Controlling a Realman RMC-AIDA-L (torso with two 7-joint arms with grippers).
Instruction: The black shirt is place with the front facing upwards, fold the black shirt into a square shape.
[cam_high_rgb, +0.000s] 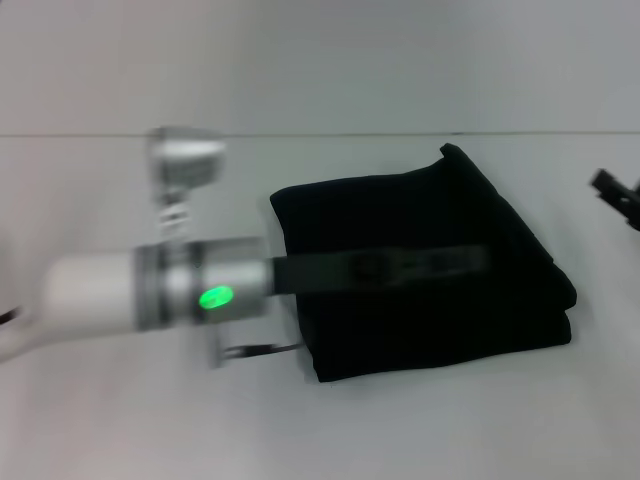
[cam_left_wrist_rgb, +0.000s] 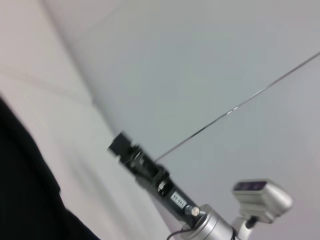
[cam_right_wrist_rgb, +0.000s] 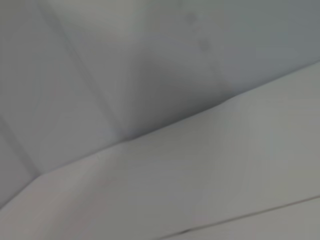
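**Folded black shirt on the desk, left pincer stretched over it**

The black shirt (cam_high_rgb: 420, 265) lies on the white desk (cam_high_rgb: 120, 420), a little toward the desk's right half and about midway between its near and far edges. It is folded into a compact, roughly square bundle with stacked layers showing along its right and near sides. One corner of cloth sticks up at the far right of the bundle, pointing to the desk's far edge.

The left pincer (cam_high_rgb: 470, 262) reaches in from the desk's left side, level and lengthwise across the middle of the shirt. Its dark fingers overlap the cloth from the bundle's left edge to past its centre. They grip no cloth, but they are black on black and blurred, so I cannot tell how far apart they stand, nor whether they touch the shirt. A green light glows on the silver wrist, which sits just beside the shirt's left edge.

The right pincer (cam_high_rgb: 615, 190) shows only as a small dark shape at the desk's right edge, well apart from the shirt. In the left wrist view it (cam_left_wrist_rgb: 120, 145) appears farther off above the pale surface, with a dark fold of the shirt (cam_left_wrist_rgb: 25, 190) in one corner. Whether its fingers are spread or closed cannot be told.

No lettering, neck label or brand mark can be read on the shirt as it lies.
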